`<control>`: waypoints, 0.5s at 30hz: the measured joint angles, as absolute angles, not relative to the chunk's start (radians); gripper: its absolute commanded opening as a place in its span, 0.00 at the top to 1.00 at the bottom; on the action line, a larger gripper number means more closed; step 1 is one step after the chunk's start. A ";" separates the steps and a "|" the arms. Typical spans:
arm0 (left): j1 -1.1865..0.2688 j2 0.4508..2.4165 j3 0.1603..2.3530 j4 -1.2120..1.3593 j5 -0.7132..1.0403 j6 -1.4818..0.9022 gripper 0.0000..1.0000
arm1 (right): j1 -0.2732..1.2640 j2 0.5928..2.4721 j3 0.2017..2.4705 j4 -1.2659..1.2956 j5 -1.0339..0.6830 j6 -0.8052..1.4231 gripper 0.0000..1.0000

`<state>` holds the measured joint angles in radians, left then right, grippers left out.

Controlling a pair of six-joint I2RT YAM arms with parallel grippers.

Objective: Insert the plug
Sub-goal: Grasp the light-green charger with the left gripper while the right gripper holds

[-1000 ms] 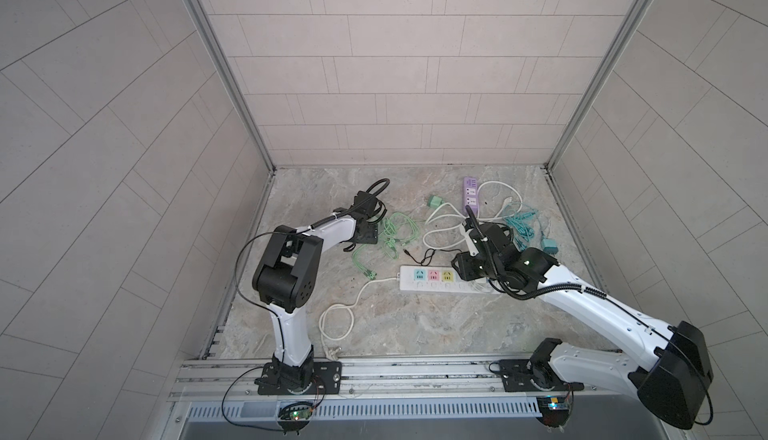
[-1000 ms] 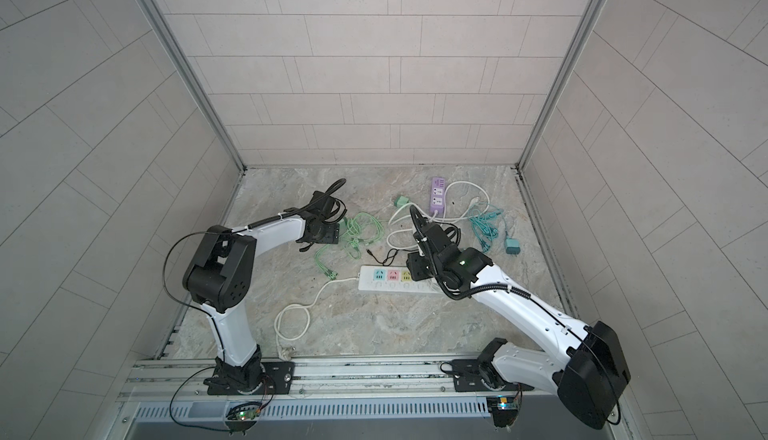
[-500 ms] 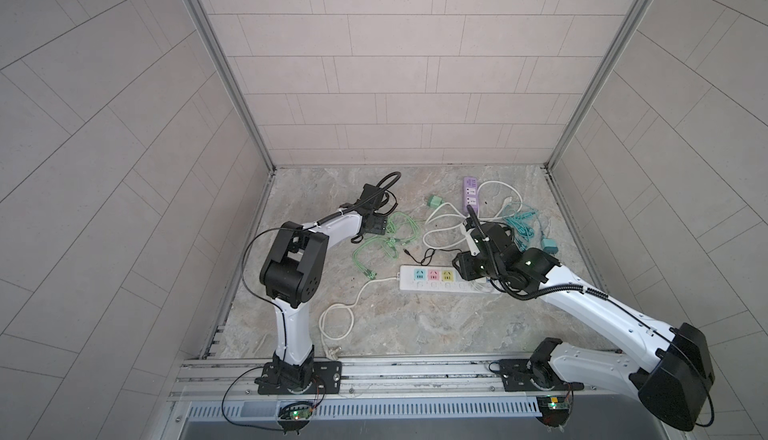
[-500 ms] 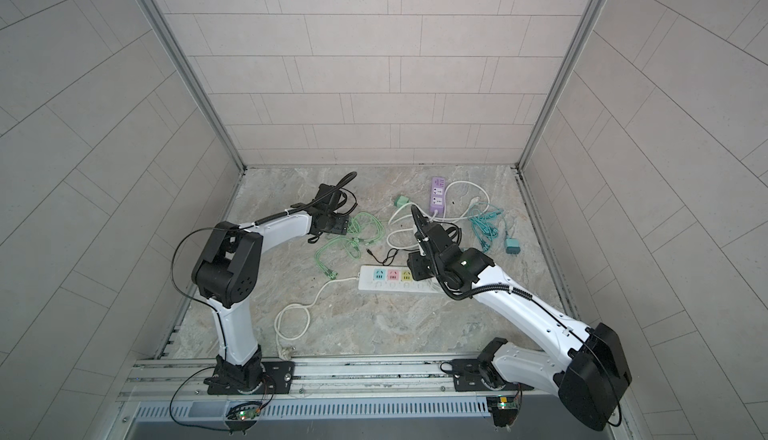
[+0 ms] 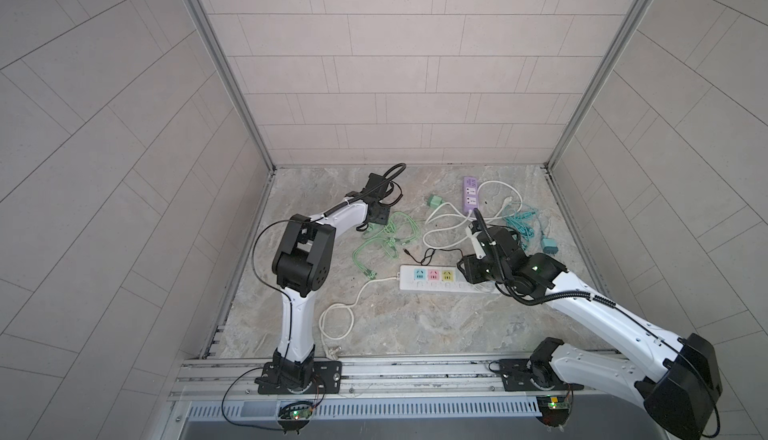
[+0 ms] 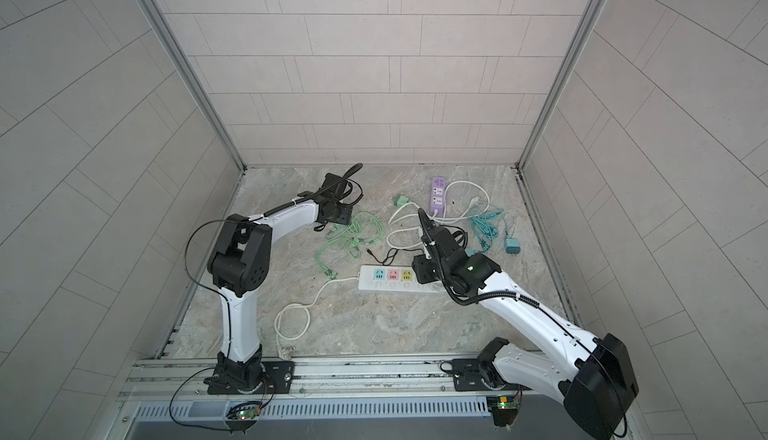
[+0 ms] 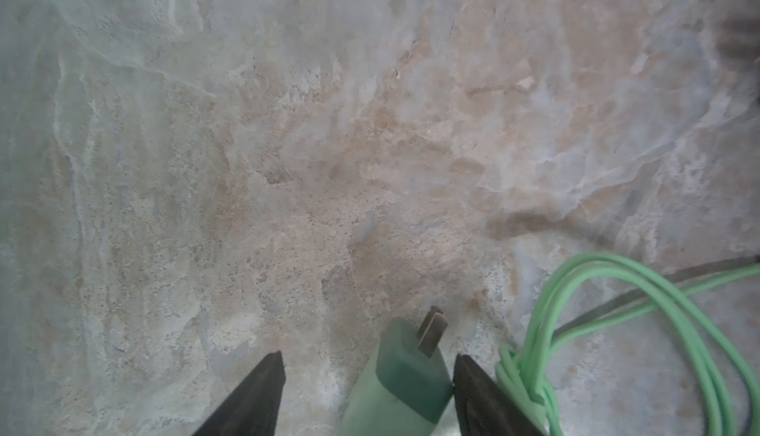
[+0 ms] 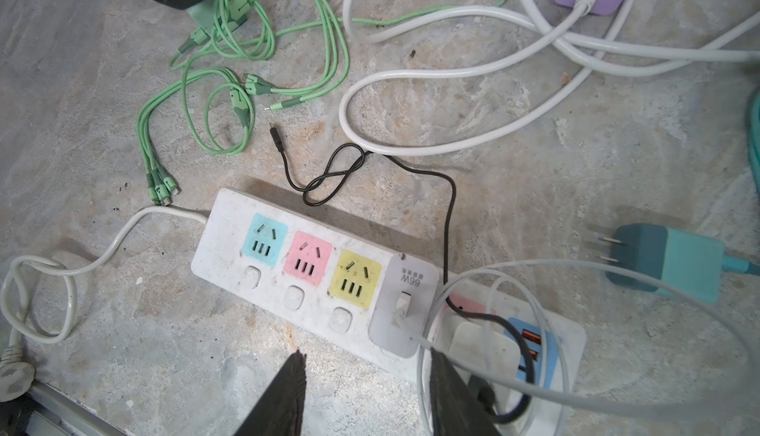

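marble floor (image 5: 415, 326): grey-beige veined slab between tiled walls, strewn with cords.
left gripper (image 7: 369, 355): at the far left of the floor, jaws apart and straddling the plug; not clamped.
plug (image 7: 405, 376): pale green block with a darker green face and flat metal prongs (image 7: 432, 331); it lies on the floor at the far left, touching one finger, with a gap to the other.
green cables (image 5: 386, 242): tangled loops just right of the plug, lying between it and the strip; one loop rests beside a finger.
white power strip (image 8: 312, 306): near centre, with blue, pink and yellow sockets showing bare slots; its cord coils off to the near left.
black lead (image 8: 329, 179): thin, looped just beyond the strip's far edge.
white charger (image 8: 405, 302): stands on the strip just right of the yellow socket.
right gripper (image 8: 368, 353): low over the strip's near edge, jaws apart with nothing pinched; a white wire crosses one finger.
purple strip (image 5: 471, 193): far, right of centre, with thick white cords (image 5: 449, 226) spilling from it.
teal plug (image 8: 666, 261): on the floor to the right, prongs pointing left.
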<state>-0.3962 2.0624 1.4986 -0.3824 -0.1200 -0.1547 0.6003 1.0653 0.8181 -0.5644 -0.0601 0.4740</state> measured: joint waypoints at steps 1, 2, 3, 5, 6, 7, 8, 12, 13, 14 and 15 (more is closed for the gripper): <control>-0.397 2.066 1.499 -0.390 -0.118 -0.154 0.31 | 0.598 1.061 0.814 -0.564 -0.061 0.474 0.52; -0.398 2.069 1.499 -0.399 -0.116 -0.154 0.32 | 0.597 1.058 0.810 -0.564 -0.062 0.474 0.52; -0.398 2.071 1.500 -0.407 -0.115 -0.152 0.33 | 0.595 1.055 0.807 -0.565 -0.063 0.474 0.52; -0.400 2.076 1.501 -0.420 -0.112 -0.147 0.34 | 0.593 1.050 0.802 -0.565 -0.064 0.474 0.52; -0.401 2.077 1.502 -0.424 -0.111 -0.144 0.36 | 0.593 1.047 0.800 -0.564 -0.064 0.474 0.52; -0.402 2.078 1.503 -0.428 -0.111 -0.141 0.37 | 0.592 1.044 0.797 -0.565 -0.064 0.474 0.52; -0.402 2.081 1.506 -0.433 -0.111 -0.138 0.39 | 0.591 1.041 0.795 -0.565 -0.065 0.474 0.52; -0.403 2.101 1.538 -0.451 -0.108 -0.127 0.48 | 0.588 1.038 0.794 -0.565 -0.068 0.474 0.52; -0.403 2.111 1.549 -0.458 -0.107 -0.126 0.50 | 0.588 1.037 0.794 -0.564 -0.069 0.474 0.52; -0.403 2.119 1.562 -0.465 -0.105 -0.126 0.51 | 0.588 1.036 0.793 -0.565 -0.071 0.474 0.52; -0.403 2.127 1.570 -0.470 -0.104 -0.124 0.51 | 0.588 1.034 0.793 -0.564 -0.071 0.474 0.52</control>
